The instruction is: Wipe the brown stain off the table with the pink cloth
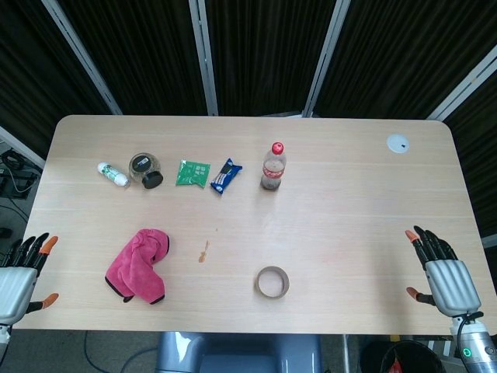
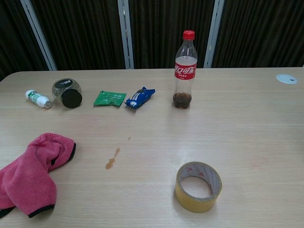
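The pink cloth (image 1: pixel 139 266) (image 2: pixel 32 171) lies crumpled on the table near the front left, with a black trim along its edge. A small brown stain (image 1: pixel 203 251) (image 2: pixel 112 159) marks the wood just right of it. My left hand (image 1: pixel 17 278) hovers at the table's front left corner, fingers spread, holding nothing, well left of the cloth. At the front right edge my right hand (image 1: pixel 439 277) is likewise open and empty. Neither hand shows in the chest view.
A tape roll (image 1: pixel 272 282) (image 2: pixel 198 186) lies right of the stain. Along the back stand a cola bottle (image 1: pixel 272 166) (image 2: pixel 185 70), a blue packet (image 1: pixel 226 176), a green packet (image 1: pixel 192 172), a dark-lidded jar (image 1: pixel 145 170) and a small white bottle (image 1: pixel 113 174). A white disc (image 1: pixel 398 143) sits far right.
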You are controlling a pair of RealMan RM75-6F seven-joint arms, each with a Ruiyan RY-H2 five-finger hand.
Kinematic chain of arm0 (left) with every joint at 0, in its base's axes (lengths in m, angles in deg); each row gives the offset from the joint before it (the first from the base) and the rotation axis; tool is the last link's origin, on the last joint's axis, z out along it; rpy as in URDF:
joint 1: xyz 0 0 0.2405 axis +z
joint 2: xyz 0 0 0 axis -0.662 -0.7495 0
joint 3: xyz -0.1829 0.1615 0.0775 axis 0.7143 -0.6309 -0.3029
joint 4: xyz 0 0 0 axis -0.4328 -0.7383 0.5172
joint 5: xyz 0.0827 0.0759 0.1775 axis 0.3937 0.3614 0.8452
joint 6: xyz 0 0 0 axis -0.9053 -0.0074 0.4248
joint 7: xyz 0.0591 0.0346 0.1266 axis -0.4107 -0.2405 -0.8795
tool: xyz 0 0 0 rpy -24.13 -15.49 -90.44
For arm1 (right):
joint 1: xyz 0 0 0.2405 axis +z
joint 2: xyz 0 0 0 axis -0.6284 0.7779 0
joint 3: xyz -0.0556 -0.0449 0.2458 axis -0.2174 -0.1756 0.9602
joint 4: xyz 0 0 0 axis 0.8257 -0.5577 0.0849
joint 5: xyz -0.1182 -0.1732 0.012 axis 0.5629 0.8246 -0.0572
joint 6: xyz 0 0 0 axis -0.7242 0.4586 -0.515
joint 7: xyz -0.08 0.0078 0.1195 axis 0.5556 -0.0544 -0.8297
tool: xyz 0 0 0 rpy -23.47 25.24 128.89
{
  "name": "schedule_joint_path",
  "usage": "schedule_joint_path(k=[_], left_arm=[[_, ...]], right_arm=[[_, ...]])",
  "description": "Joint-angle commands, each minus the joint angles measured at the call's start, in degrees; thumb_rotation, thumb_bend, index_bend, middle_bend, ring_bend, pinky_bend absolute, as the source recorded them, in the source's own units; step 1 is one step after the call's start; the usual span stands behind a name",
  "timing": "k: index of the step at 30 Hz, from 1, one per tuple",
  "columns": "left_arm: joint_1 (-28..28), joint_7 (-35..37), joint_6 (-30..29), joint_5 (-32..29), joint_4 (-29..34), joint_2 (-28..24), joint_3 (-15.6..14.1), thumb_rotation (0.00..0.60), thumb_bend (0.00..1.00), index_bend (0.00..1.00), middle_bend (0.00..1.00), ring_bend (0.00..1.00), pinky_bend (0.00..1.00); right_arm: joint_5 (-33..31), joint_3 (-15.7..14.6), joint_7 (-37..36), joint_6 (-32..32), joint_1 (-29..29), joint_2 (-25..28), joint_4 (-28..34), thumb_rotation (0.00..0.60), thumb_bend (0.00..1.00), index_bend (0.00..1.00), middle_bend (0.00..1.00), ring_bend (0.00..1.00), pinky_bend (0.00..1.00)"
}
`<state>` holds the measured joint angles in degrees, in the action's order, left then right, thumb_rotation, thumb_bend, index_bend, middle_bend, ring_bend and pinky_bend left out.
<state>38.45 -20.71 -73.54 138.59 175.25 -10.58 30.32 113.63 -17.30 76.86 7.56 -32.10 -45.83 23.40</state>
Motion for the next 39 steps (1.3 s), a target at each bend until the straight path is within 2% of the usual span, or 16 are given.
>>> schedule_joint_path(k=[1, 12, 20, 27, 39], left_arm=[[-0.3, -0.7, 1.0, -0.6, 0.3, 0.0, -0.2, 0.6, 0.02, 0.0, 0.0, 0.0, 0.0], [-4.8, -9.3, 8.1, -2.8, -2.6, 4.4, 0.7, 0.6, 0.01, 0.0, 0.0, 0.0, 0.0], [-8.7, -14.7, 11.8, -3.2, -8.9, 10.9, 2.0, 0.6, 0.0, 0.0, 0.0, 0.0, 0.0], [-12.0, -17.8, 14.6, -3.2, -14.3, 16.1, 2.9, 0.6, 0.0, 0.0, 0.0, 0.0, 0.0], [-16.4, -20.6, 19.8, -3.9, -18.8, 23.0, 2.8, 0.6, 0.0, 0.0, 0.0, 0.0, 0.0]], right_arm=[[0.0, 0.0, -0.1, 0.0, 0.0, 0.0, 0.0, 0.6, 0.0, 0.0, 0.0, 0.0, 0.14], [-0.2, 0.2, -0.2, 0.4, -0.2, -0.2, 0.2, 0.6, 0.0, 0.02, 0.0, 0.0, 0.14], [-0.6, 0.5, -0.5, 0.4, -0.2, -0.3, 0.0, 0.6, 0.0, 0.03, 0.0, 0.0, 0.14], [-1.0, 0.9, -0.7, 0.6, -0.2, -0.6, -0.3, 0.6, 0.0, 0.04, 0.0, 0.0, 0.13], [-1.1, 1.2, -2.6, 0.5, 0.0, -0.6, -0.7, 0.6, 0.0, 0.04, 0.0, 0.0, 0.14]])
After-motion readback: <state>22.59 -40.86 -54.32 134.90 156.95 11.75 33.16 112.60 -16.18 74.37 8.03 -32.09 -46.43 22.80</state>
